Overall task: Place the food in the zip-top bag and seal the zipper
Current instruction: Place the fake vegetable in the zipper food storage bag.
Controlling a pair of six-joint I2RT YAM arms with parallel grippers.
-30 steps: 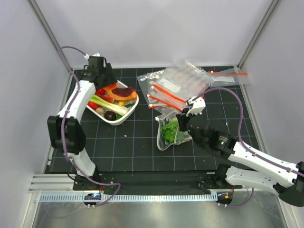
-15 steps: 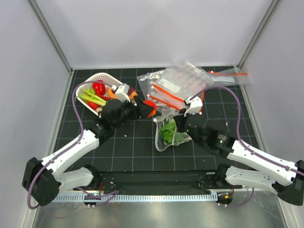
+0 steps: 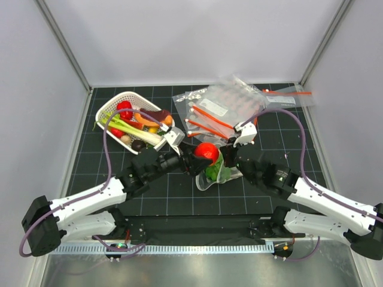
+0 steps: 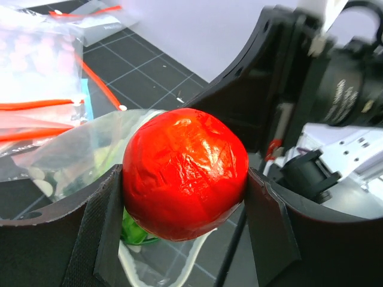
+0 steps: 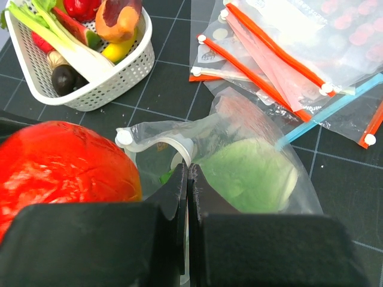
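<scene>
l arm w/ red piece at bag mouth, r arm pinching bag edge

left gripper (image 4: 185,200): jaws spread wide and clamped on the orange-red piece (image 4: 185,176), one finger on each side of it. piece is round, glossy, wrinkled skin, and held off the mat (image 3: 167,185). top view puts it over the upper-left corner of the zip-top bag (image 3: 222,177), approx at the mouth. from the right wrist view it sits just left of the mouth edge (can't tell if any part has crossed the rim)

right gripper (image 5: 188,173): fingers pressed together, pinching the bag's film at the mouth edge. the zipper (image 5: 157,142) shows as a pale strip curving from a white dot on the left to the fingertips. mouth is gaping, not sealed

lettuce head (image 5: 248,173): inside the bag, pale green through the plastic, just right of the r fingertips. left wrist view shows only a bit of green under the red piece, behind the dotted film

bag lies on the mat at centre, betw. the two arms, mouth side toward the l arm

other items: white basket (image 3: 111,107) w/ toy produce, incl. green onions (image 3: 128,127), back left, well apart from the bag. pile of printed bags (image 3: 221,107) w/ red-orange strips behind the dotted bag, near edges overlapping it
</scene>
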